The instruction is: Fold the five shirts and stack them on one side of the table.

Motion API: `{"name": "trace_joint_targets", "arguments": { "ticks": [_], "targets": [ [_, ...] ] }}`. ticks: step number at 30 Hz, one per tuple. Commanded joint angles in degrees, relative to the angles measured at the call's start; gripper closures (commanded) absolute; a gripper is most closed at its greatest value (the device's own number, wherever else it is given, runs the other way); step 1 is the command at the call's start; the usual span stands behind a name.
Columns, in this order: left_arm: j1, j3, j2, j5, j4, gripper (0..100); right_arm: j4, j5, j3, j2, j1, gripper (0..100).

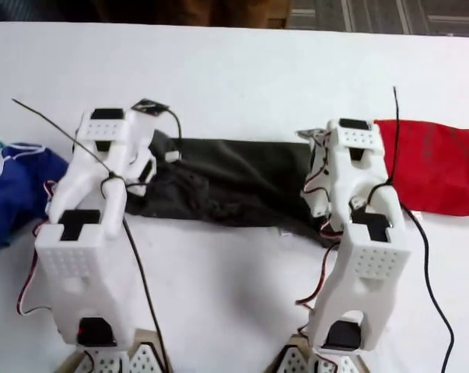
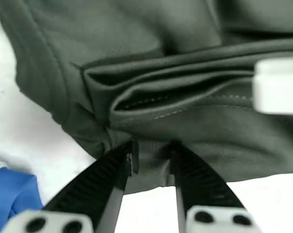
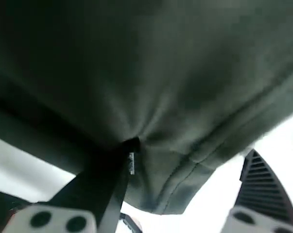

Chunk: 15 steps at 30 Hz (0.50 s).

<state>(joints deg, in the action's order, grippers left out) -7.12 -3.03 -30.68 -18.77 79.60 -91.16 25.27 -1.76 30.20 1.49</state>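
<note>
Dark shirt (image 1: 234,167) lies rumpled in folds, left gripper (image 2: 152,158) jaws pinching its hem, right gripper (image 3: 192,151) jaws spread.

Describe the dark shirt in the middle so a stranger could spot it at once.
On the white table, look between the two white arms. A dark grey-green cloth shirt lies stretched across there. Unlike the blue shirt and red shirt flanking it, it is dark.

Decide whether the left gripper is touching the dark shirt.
Touching. The left wrist view shows the left gripper pinching an edge of the dark shirt, with cloth squeezed in between.
</note>
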Motion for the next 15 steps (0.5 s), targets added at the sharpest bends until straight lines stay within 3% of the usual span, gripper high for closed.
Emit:
{"name": "trace_joint_targets", "arguments": {
  "ticks": [1, 4, 8, 10, 15],
  "targets": [
    [0.70, 0.22, -0.44, 0.00, -0.88, 83, 2.51, -0.26, -0.26, -0.22, -1.63, 67.7],
    [0.70, 0.22, -0.44, 0.00, -0.88, 83, 2.59, -1.76, -2.11, 3.91, -1.54, 75.2],
    [0.70, 0.22, -0.44, 0.00, -0.88, 83, 1.98, -2.64, -5.36, 6.81, -1.27, 99.8],
    [0.62, 0.22, -0.44, 0.18, -0.88, 83, 1.10, -2.64, -6.77, 6.81, -1.45, 94.6],
    [0.26, 0.04, 0.00, 0.44, -0.97, 83, -0.13, -2.64, -9.58, 6.99, -1.63, 98.1]
  ]
}}
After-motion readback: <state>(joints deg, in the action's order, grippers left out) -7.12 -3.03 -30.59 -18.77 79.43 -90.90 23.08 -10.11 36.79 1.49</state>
